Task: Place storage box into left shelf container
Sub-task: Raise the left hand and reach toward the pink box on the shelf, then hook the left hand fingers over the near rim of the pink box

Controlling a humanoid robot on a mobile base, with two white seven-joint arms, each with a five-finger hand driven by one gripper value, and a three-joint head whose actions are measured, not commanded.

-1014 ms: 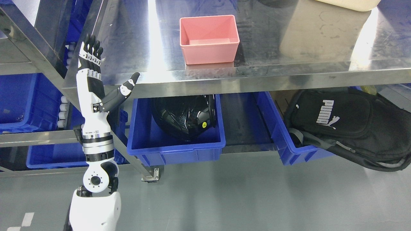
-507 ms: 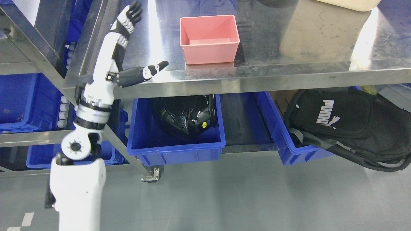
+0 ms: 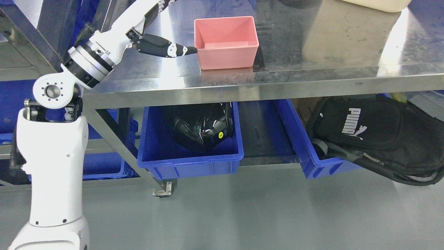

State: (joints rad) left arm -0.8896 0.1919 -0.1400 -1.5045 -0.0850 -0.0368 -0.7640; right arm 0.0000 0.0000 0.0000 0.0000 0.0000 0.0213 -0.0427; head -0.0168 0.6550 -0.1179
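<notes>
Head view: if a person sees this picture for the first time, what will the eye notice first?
First the pink storage box, empty, on the shiny steel table. Next the white left arm reaching over the table, its left hand open with the thumb at the box's left wall. Below, a black helmet lies in a blue bin.

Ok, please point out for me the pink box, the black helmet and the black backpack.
pink box [image 3: 227, 52]: head view, on its front wall.
black helmet [image 3: 197, 126]: head view, on its glossy shell, inside the blue bin.
black backpack [image 3: 374, 132]: head view, on its front panel, beside the white logo.
</notes>
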